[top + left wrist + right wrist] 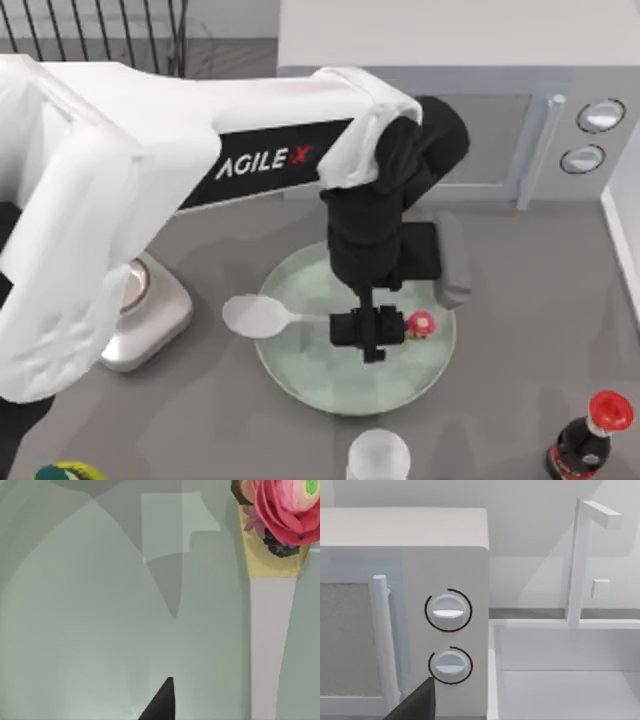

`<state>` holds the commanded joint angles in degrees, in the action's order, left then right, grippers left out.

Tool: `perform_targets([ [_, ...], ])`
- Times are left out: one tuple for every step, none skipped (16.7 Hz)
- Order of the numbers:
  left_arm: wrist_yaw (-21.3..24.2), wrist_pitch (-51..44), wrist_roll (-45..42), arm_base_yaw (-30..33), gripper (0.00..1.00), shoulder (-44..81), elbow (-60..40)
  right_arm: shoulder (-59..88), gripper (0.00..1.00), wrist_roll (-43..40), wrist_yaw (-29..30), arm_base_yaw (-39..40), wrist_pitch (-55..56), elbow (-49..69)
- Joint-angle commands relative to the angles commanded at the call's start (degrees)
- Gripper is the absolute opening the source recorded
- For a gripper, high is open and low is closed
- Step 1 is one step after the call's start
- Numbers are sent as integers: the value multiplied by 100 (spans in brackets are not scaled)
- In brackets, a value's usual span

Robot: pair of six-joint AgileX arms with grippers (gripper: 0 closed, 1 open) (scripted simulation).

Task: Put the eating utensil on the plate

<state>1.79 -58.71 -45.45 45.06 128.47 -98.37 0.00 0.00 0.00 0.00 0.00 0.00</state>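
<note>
1. The left gripper [374, 345], black and two-fingered, hangs on the white AgileX arm over the middle of the large round pale mint-green glossy plate [310, 375].
2. The white translucent spoon [258, 316] lies across the plate's left rim: its oval bowl sits outside over the grey table [520, 330], its thin handle runs in under the gripper, and the red-pink spotted knob shows just right of the fingers.
3. The jaws straddle the handle; whether they clench it or have let go cannot be told, as the gripper body hides the contact from above.
4. In the left wrist view the pale handle [270, 645] runs over the green glaze.
5. The right wrist view faces a white microwave [405, 555] with two round dials; the state of the right gripper's jaws cannot be told.
6. A silver kitchen scale [150, 320] stands left of the plate, a red-capped dark bottle [590, 435] near the table's right front.
</note>
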Motion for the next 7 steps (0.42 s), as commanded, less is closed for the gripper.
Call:
perform_targets([
  [0, 0, 0, 0, 98, 0, 0, 0, 100, 0, 0, 0, 0, 0],
  [0, 0, 0, 0, 100, 0, 0, 0, 100, 0, 0, 0, 0, 0],
  [0, 0, 0, 0, 100, 0, 0, 0, 100, 0, 0, 0, 0, 0],
  [0, 0, 0, 0, 100, 0, 0, 0, 100, 0, 0, 0, 0, 0],
  [0, 0, 0, 0, 100, 0, 0, 0, 100, 0, 0, 0, 0, 0],
  [0, 0, 0, 0, 100, 0, 0, 0, 100, 0, 0, 0, 0, 0],
  [0, 0, 0, 0, 100, 0, 0, 0, 100, 0, 0, 0, 0, 0],
])
